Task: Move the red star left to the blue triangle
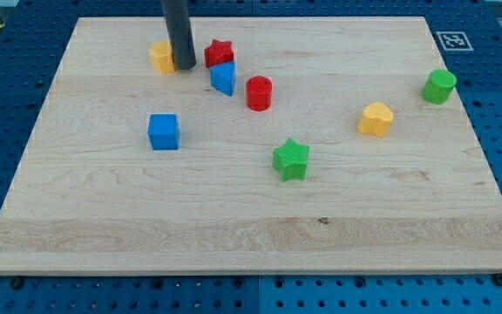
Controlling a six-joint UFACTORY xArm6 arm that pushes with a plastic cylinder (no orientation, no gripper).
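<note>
The rod is seen near the view's top left, and my tip [184, 66] rests on the desk [103, 218] between the yellow block [161, 57], which it is just beside, and the red star [219, 53] to its right. No claw is fitted, so no clenched or released state can be told. The red star lies close to the desk's top edge, with the blue triangle [224, 78] touching or nearly touching it just below. A red cylinder [259, 92] is placed just right of the triangle. A blue cube [163, 132] is set well below the tip. The green star [291, 160], yellow heart [376, 119] and green cylinder [439, 85] are spread across the right half. Broad open wood is left along the bottom edge.
</note>
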